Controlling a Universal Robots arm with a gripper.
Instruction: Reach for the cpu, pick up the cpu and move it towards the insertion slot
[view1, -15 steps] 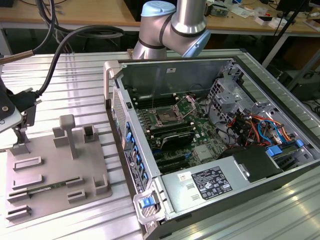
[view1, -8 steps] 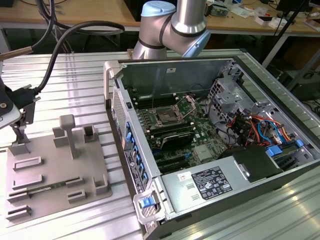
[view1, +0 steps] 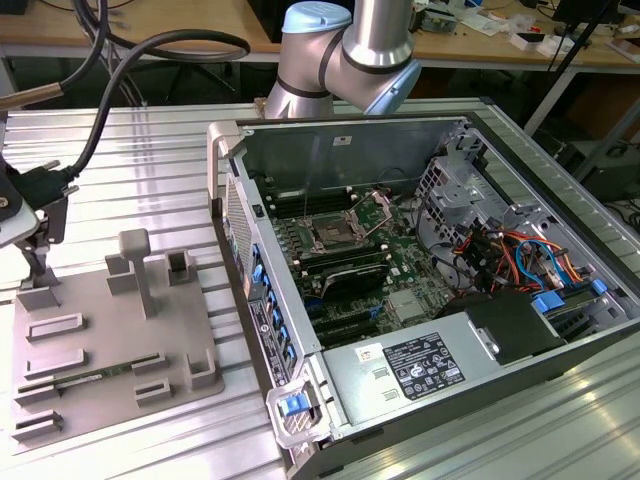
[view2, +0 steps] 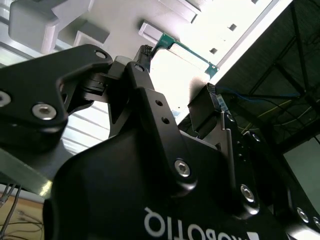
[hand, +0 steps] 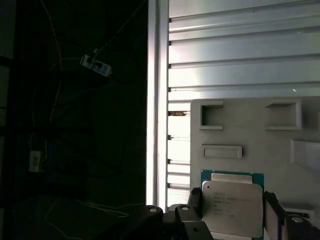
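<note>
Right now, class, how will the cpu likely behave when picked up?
The cpu is a flat plate with a metal top, so it is probably stiff and dense for its size. That smooth top and thin green edge suggest a slippery, narrow grip. Being flat, it shouldn't roll.

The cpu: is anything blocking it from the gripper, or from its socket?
Nothing visible separates the gripper and the cpu in the first wrist view. Between the tray and the insertion slot, the computer case's side wall rises in the exterior view.

The exterior view is evenly lit. In the second wrist view the tray (view2: 167, 75) is washed out by glare; half the first wrist view is darkened.
</note>
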